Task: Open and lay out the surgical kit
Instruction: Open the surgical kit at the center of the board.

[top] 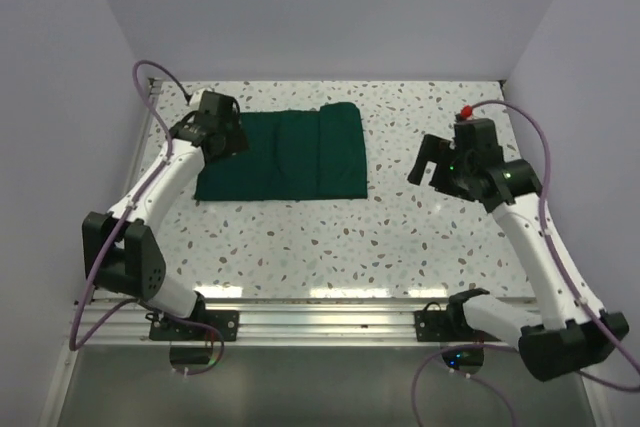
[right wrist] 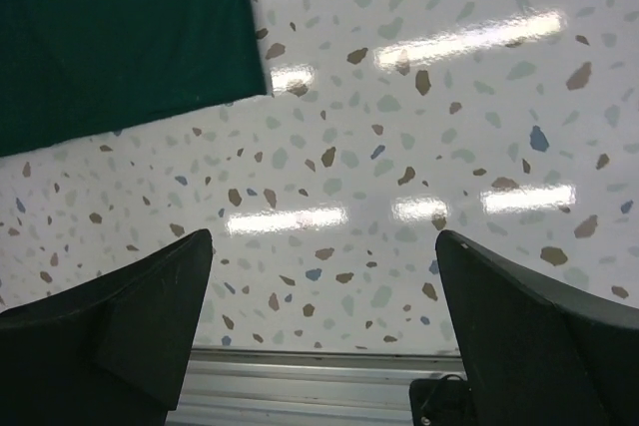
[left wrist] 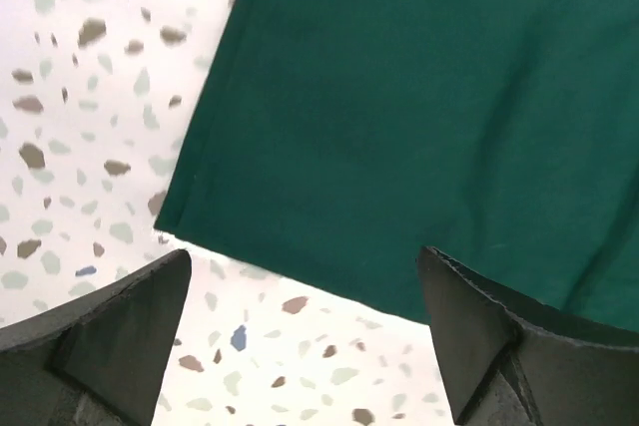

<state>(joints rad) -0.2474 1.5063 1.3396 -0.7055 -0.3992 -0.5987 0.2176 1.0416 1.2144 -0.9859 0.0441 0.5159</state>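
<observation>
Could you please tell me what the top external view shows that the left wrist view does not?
Only top external: the whole folded green wrap, both arms, and the right gripper apart from it. Only left wrist: the wrap's corner and edge close up, framed by the open left gripper. Both: the wrap on the speckled table.

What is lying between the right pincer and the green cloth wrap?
Nothing but bare speckled tabletop; the right pincer stands open, apart from the cloth wrap. The top view shows this.
</observation>
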